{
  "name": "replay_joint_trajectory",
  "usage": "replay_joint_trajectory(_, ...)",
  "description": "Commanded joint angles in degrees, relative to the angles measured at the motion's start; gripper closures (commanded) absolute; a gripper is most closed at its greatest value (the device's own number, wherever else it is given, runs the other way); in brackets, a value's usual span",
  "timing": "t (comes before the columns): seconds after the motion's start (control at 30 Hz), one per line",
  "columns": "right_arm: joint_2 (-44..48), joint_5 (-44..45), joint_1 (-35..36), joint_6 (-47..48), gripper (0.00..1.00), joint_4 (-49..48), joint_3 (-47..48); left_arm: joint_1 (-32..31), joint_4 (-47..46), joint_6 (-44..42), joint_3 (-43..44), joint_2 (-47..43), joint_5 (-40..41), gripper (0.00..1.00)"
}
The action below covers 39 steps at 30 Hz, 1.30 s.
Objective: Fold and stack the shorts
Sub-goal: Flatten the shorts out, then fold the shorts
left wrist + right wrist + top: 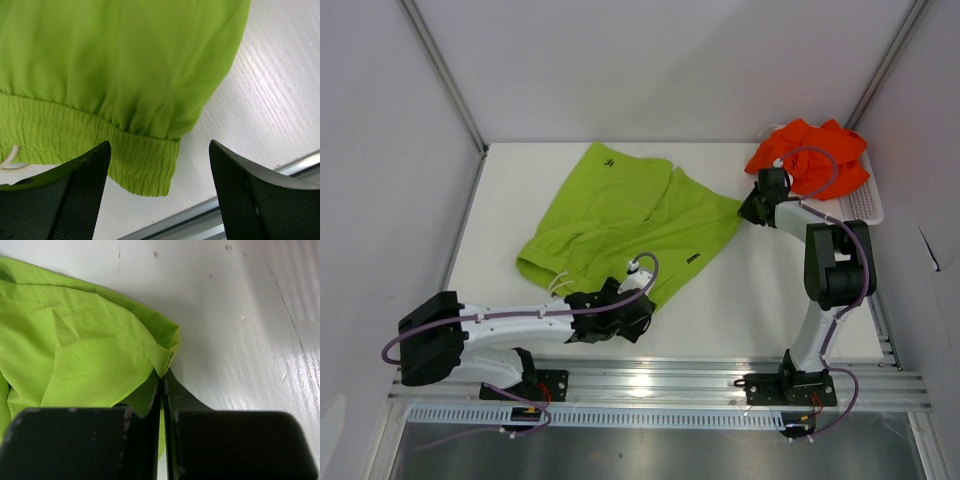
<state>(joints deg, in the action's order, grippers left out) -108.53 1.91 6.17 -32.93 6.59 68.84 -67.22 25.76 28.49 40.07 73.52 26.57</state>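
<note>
White counter (760, 300): right jaws pinch the green shorts' (620, 215) corner, left jaws spread about the waistband (75, 135); we'd bite deep into the elastic before lifting.

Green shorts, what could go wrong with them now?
1. The right claw pinches only a small corner of the green shorts, so the cloth might slip out when it is pulled.
2. The left claw stands open around the end of the waistband. It may catch just a sliver of elastic, or none, and the fold could come out crooked.
</note>
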Motion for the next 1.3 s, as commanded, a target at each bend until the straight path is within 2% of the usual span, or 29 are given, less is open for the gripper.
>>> replay_joint_trajectory(0.0,0.0,0.0,-0.6,1.8,1.0,0.4,2.1,-2.7,-1.2,0.7,-0.8,0.9,0.9,0.19)
replay_joint_trajectory(0.17,-1.0,-1.2,-1.1,1.5,1.0,-0.1,1.8,-2.8,-0.3,0.3,0.3,5.7,4.0,0.23)
replay_joint_trajectory(0.3,-1.2,-1.2,-1.2,1.5,1.0,-0.3,1.9,-2.8,-0.4,0.5,1.1,7.6,3.4,0.3)
replay_joint_trajectory(0.5,-1.6,-3.0,-1.3,1.6,1.0,-0.6,2.0,-2.7,3.6,2.5,2.5,7.8,7.6,0.22)
replay_joint_trajectory(0.63,-2.0,-3.3,-1.3,1.8,1.0,-0.5,2.2,-2.0,1.1,1.0,1.2,3.2,4.2,0.16)
replay_joint_trajectory(0.67,-2.1,-3.3,-1.3,1.7,1.0,-0.4,2.2,-1.5,0.5,0.9,1.0,2.3,3.2,0.12)
replay_joint_trajectory(0.73,-2.2,-3.7,-1.3,1.7,1.0,-0.5,2.3,1.3,-0.8,0.3,-0.2,-0.3,-1.6,0.11)
replay_joint_trajectory(0.83,-2.5,-4.2,-1.3,1.8,1.0,-0.4,2.4,4.2,-3.7,-0.3,-2.5,-2.7,-6.4,0.12)
replay_joint_trajectory(1.13,-2.9,-4.7,-1.3,1.6,1.0,-0.4,2.5,4.7,-4.2,0.3,-4.0,-0.9,-9.8,0.16)
replay_joint_trajectory(1.2,-3.0,-4.6,-1.4,1.6,1.0,-0.3,2.4,4.7,-4.7,0.2,-4.6,-1.1,-10.6,0.19)
replay_joint_trajectory(1.27,-3.0,-4.6,-1.4,1.6,1.0,-0.3,2.5,4.7,-4.8,0.0,-4.7,-1.2,-10.9,0.26)
